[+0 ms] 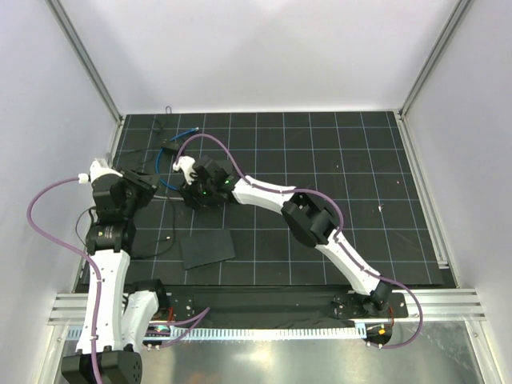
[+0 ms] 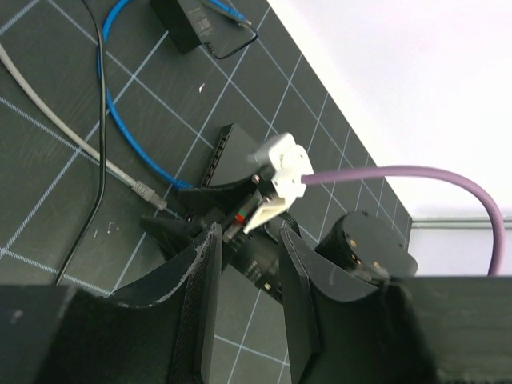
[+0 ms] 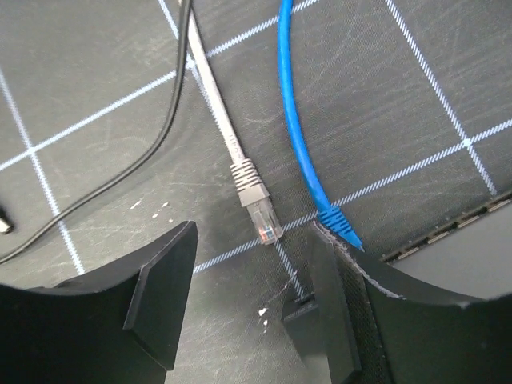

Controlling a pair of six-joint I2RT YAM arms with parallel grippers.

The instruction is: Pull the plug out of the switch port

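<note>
right jaws released, spread wide w/ nothing gripped. The grey cable's connector [image 3: 262, 222] lies on the table [image 1: 360, 176] between them. The blue cable [image 3: 292, 120] runs down to the plug [image 3: 342, 226], and its blue boot touches the inner edge of one finger [image 3: 336, 320], right at the switch [image 3: 472, 256] edge w/ its row of sockets. The switch port itself is hidden behind that finger, so can't tell if it's seated. left jaws also released, just beside. It's all in the far-left part of the table. The flat black slab [image 1: 206, 248] lies closer to the near edge.
</note>
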